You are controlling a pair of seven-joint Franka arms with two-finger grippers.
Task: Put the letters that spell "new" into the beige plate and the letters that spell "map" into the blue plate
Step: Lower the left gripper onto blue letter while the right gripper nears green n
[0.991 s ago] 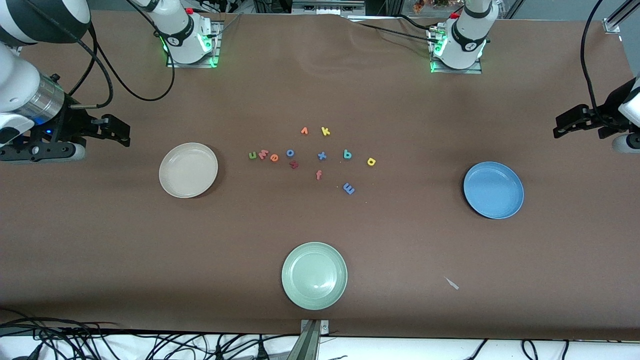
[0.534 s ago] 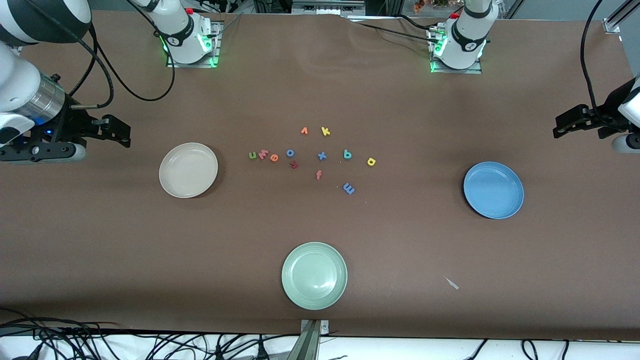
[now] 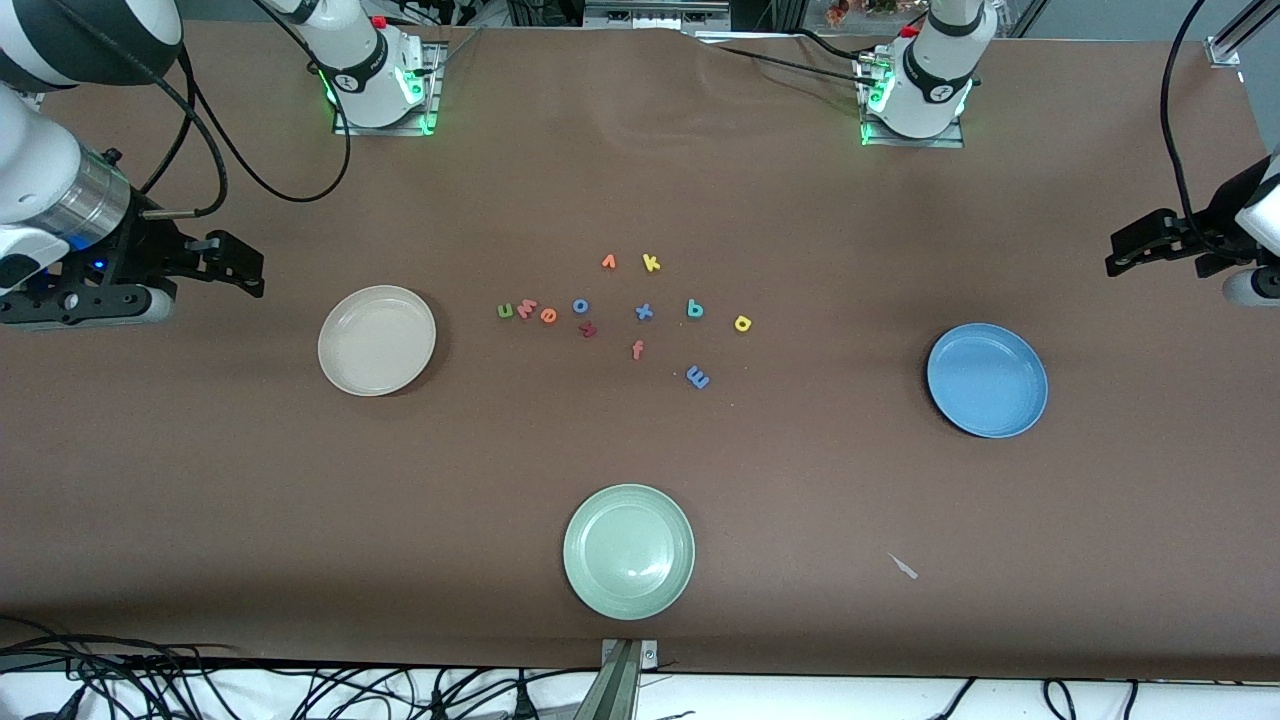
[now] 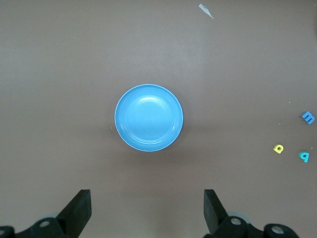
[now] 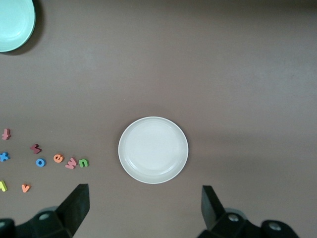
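Nearby, stray letters crowd the green n (image 3: 505, 310); both grippers' fingers spread, empty.

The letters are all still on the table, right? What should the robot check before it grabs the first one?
1. Beige plate has nothing in it: ok.
2. Blue plate has nothing in it: ok.
3. Green n, pinkish-red w and orange e lie apart from other letters: not ok, they sit tight in a row.
4. Blue m, yellow a and teal p have room around them: ok.
5. Right gripper open, beside the beige plate: ok.
6. Left gripper open, near the blue plate: ok.
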